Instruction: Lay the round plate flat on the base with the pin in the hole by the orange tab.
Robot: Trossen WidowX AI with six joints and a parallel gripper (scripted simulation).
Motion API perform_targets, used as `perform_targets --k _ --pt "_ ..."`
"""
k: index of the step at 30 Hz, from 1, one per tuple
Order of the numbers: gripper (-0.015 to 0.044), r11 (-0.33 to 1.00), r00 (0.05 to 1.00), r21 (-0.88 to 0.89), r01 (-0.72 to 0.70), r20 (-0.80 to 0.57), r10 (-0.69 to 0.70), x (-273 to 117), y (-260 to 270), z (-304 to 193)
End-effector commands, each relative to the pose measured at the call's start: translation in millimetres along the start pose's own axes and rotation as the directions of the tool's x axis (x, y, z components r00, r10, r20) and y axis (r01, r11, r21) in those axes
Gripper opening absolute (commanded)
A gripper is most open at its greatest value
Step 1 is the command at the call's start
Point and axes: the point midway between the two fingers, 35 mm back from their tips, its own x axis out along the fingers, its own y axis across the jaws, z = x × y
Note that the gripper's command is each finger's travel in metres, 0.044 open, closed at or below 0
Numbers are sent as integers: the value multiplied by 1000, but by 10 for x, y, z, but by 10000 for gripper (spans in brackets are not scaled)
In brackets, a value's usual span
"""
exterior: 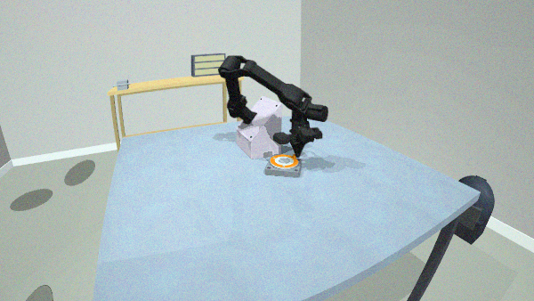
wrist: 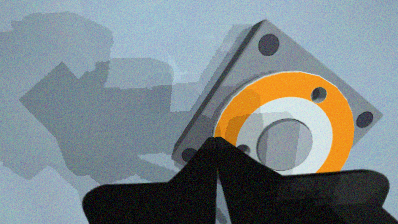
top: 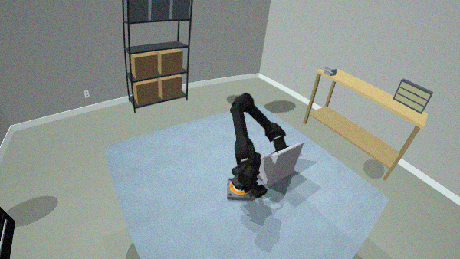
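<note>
The round plate (top: pixel 234 188) (exterior: pixel 285 167) (wrist: pixel 280 84), with orange and white rings, sits around the grey post (exterior: pixel 285 160) (wrist: pixel 285 145) on the square grey base (top: pixel 234 198) (exterior: pixel 282 173) (wrist: pixel 250 60). In the wrist view one hole (wrist: pixel 318 95) shows in the orange ring at upper right, and a smaller dark hole (wrist: pixel 243 149) shows left of the post. I cannot make out the orange tab or the pin, or tell whether the plate lies flat. My gripper (exterior: pixel 297 156) (wrist: pixel 214 143) is shut and empty, its tips at the plate's rim; contact is unclear. The fingers hide the plate's lower left part.
A pale lilac angled block (top: pixel 281 165) (exterior: pixel 262 142) stands close behind the base, beside the arm's lower links. The base has dark corner holes. The blue table top (top: pixel 172 172) (exterior: pixel 187 214) carries them. A wooden bench (top: pixel 364 92) and a shelf rack stand beyond it.
</note>
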Motion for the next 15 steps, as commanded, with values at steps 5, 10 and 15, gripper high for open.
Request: perform_targets --k 5,10,15 --pt "0 1000 1000 -2 -1 -7 1 0 12 -123" --pt "0 1000 1000 -2 -1 -7 1 -4 10 -178" --pt "0 1000 1000 -3 -1 -7 1 -9 1 -230"
